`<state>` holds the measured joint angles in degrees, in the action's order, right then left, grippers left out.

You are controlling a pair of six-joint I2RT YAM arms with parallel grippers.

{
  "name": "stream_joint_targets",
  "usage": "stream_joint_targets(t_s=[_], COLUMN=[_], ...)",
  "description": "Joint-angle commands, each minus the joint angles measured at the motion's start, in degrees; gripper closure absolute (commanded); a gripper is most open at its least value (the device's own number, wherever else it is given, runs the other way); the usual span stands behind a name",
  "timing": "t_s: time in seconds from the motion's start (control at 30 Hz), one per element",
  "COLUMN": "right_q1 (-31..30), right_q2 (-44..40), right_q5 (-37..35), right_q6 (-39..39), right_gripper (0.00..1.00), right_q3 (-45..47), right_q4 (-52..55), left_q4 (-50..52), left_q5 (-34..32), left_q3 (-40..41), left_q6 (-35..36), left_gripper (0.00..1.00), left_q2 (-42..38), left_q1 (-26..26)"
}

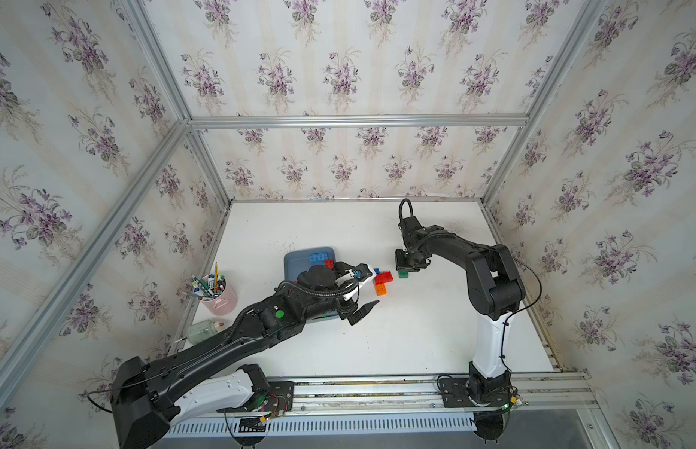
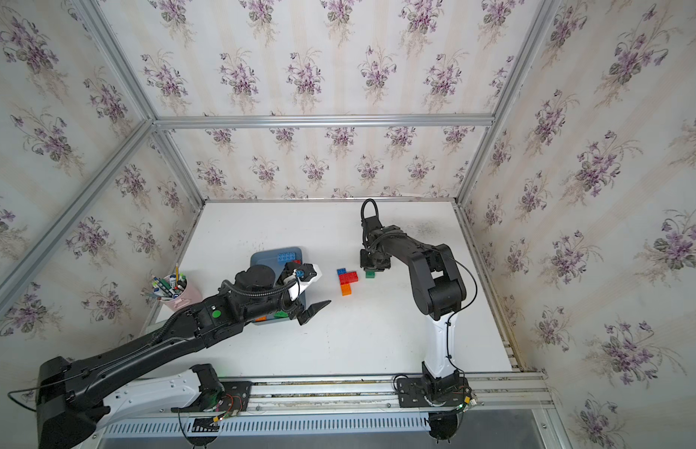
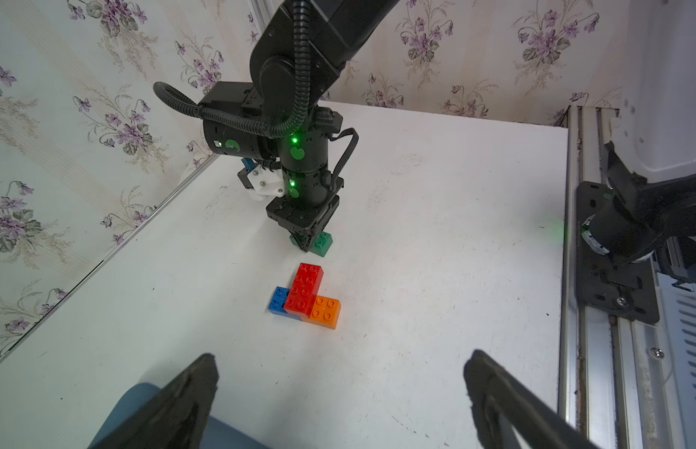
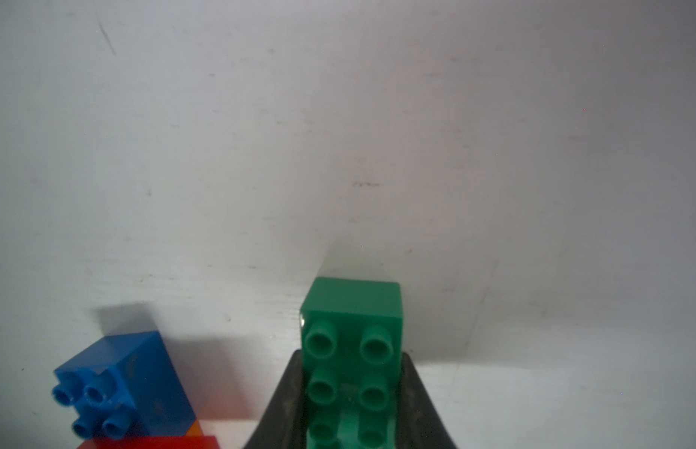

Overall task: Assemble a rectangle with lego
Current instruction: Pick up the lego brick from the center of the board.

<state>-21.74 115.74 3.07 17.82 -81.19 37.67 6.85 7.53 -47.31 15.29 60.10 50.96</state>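
Nearest the base rail: left gripper [image 3: 340,359] hangs over the corner of the blue-grey tray [image 1: 295,258], jaws spread wide, nothing between them. Left arm stretched long and low across the bench [image 1: 435,330], forearm nearly level. A light blue brick [image 1: 318,257] and more lego lie in the tray; a few are half hidden under the arm.

Mid-bench: joined clump just beyond the left jaws. Red brick [image 3: 305,287], oblong, with blue brick [image 3: 278,299] touching on one side and orange brick [image 3: 326,309] on the other.

Beyond that: green brick [image 4: 352,350], resting on the bench, near the red brick's far end but apart from it. Right gripper [image 3: 305,241] is down on it, jaws closed against its two long sides, so its long axis runs along the jaws. Right arm is elbow-high, wrist pointing straight down.

Judgement: pick stage. The clump lies toward the left arm from the held brick, a short carry. The right arm owns this move. Rectangle far from done.
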Motion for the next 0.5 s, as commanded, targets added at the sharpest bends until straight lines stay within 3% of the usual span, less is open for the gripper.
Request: stream_joint_targets(t_s=[0.0,0.1,0.23,0.47], right_q1=[-0.1,0.0,-0.4,-6.0], right_q2=[-2.6,-6.7,-12.3,-17.7], right_q5=[-3.0,-3.0,3.5,11.7], right_q6=[-0.3,-0.4,-0.9,-1.6], right_gripper=[0.76,0.76,0.76,0.76], right_q3=[-0.4,-1.0,-2.5,-4.3], right_q4=[2.0,4.6,9.0,12.8], left_q4=[-3.6,-5.4,-13.1,-27.4], left_q5=[0.7,2.4,3.3,0.8], left_q3=[0.6,1.9,5.3,8.1], left_q6=[-0.1,2.5,8.2,11.7], left_gripper=[0.00,0.00,0.00,0.00], left_q2=[-0.2,-0.7,-0.8,8.4], left_q1=[0.0,0.0,0.1,0.0])
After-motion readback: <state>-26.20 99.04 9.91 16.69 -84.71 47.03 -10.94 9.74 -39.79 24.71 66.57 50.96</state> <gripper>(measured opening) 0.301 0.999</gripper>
